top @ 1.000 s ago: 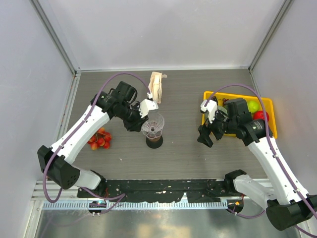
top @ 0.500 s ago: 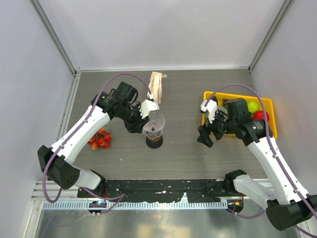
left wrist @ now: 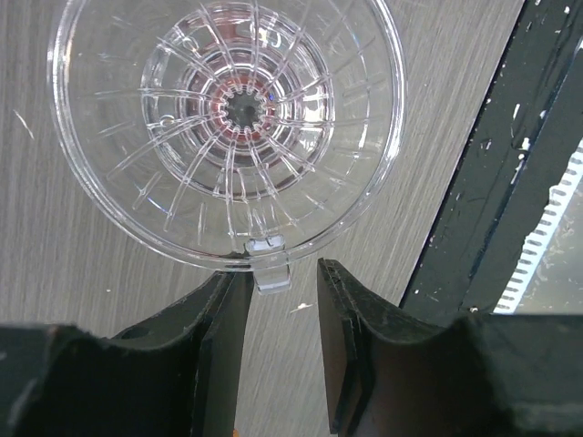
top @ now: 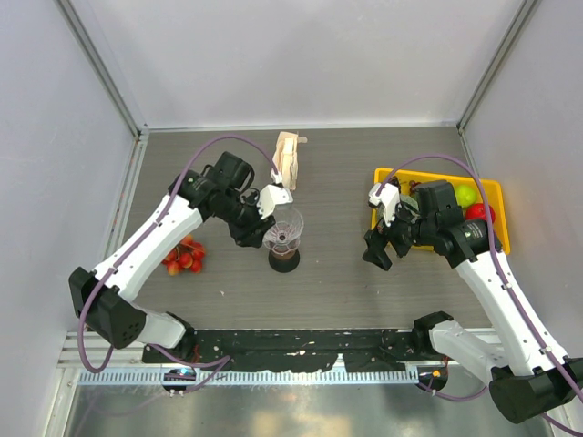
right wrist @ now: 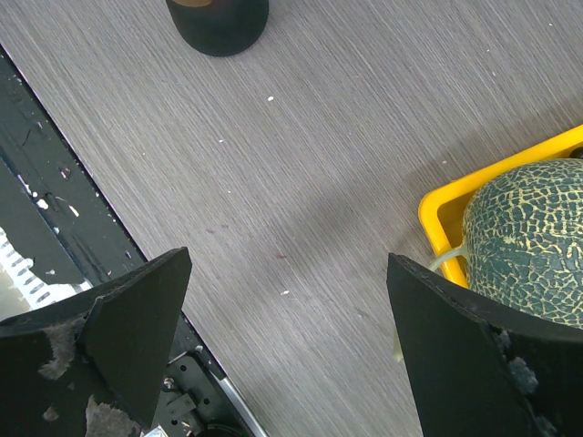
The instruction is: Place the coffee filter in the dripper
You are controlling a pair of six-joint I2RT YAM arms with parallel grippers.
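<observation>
We see the dripper (top: 283, 229) sitting upright on a dark brown cup (top: 284, 261) near the middle of the bench (top: 337, 282). In the left wrist view its clear ribbed bowl (left wrist: 228, 118) shows the cup's reddish inside through the bottom. The left end effector (left wrist: 282, 269) sits at the dripper's near-left rim. Its fingers (left wrist: 219, 319) are narrowly apart, with the small rim tab lying between them, and we cannot tell whether either one touches it. Well to the right of the dripper, the right end effector (right wrist: 290, 259) hangs over bare bench with its jaws spread wide. A yellow tray (right wrist: 437, 205) holding a netted melon (right wrist: 528, 241) lies farther right of it. Behind the dripper stands a beige packet (top: 289, 159). Small red fruits (top: 183, 256) lie to the dripper's left.
</observation>
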